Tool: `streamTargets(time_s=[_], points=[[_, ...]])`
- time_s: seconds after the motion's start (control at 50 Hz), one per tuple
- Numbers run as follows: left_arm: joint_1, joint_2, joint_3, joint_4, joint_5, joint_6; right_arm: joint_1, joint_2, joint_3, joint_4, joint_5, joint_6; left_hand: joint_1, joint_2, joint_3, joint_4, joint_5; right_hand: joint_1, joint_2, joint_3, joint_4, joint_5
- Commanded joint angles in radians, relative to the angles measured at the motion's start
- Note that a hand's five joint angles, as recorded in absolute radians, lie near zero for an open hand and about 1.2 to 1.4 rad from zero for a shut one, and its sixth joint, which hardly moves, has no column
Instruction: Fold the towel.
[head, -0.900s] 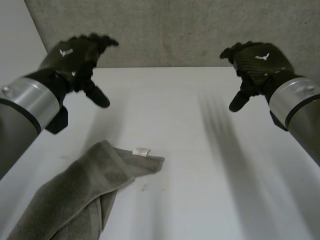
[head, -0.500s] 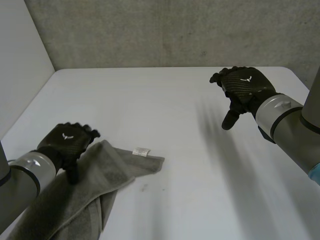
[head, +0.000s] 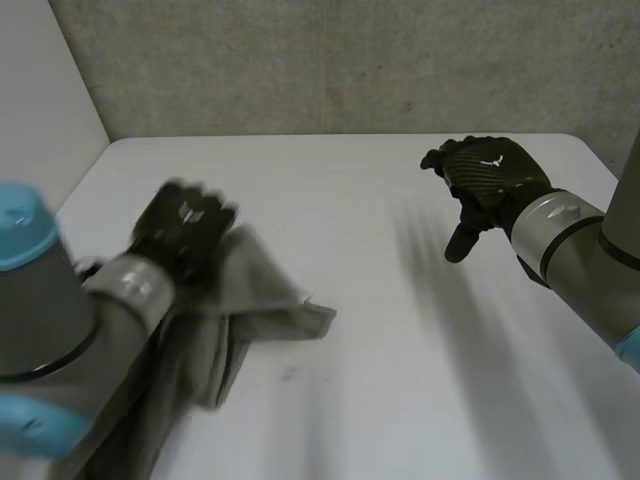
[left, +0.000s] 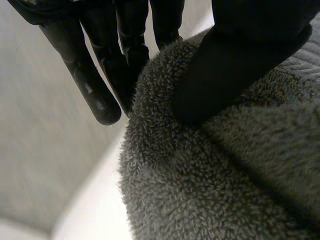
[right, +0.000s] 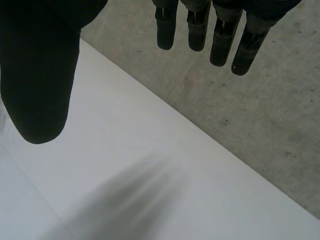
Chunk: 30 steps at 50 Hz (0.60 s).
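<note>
Grey terry towel (head: 268, 293), soft and limp, likely sags; best gripped at corners. The left hand (head: 185, 222) pinches a bunched fold under its thumb; the right hand (head: 490, 175) hovers relaxed, empty.

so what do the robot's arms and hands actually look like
The left hand and right hand are black and glove-like, each with a small white logo on its back. Behind each hand is a silver band, then a thick grey arm. The joints carry light-blue caps.
</note>
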Motion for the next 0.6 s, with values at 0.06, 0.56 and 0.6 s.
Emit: streamTargets(time_s=[0.06,0.56,0.6], points=[[-0.250,-0.376,0.547,0.068,-0.079,-0.013,-0.017,-0.011,-0.010,0.000,0.007,-0.002,0.265,0.202,0.194,0.188,0.231,-0.019,-0.060,-0.036,-0.059,-0.053],[-0.384,-0.438,0.499,0.019,-0.088,-0.082,-0.080,-0.029,-0.028,0.001,0.006,0.001,-0.904,-0.966,-0.974,-0.980,-0.937,-0.019,-0.060,-0.036,-0.059,-0.053],[-0.338,-0.372,0.455,0.020,-0.102,-0.082,-0.078,-0.029,-0.025,0.004,0.007,0.001,-0.906,-0.969,-0.977,-0.983,-0.940,-0.019,-0.060,-0.036,-0.059,-0.053]])
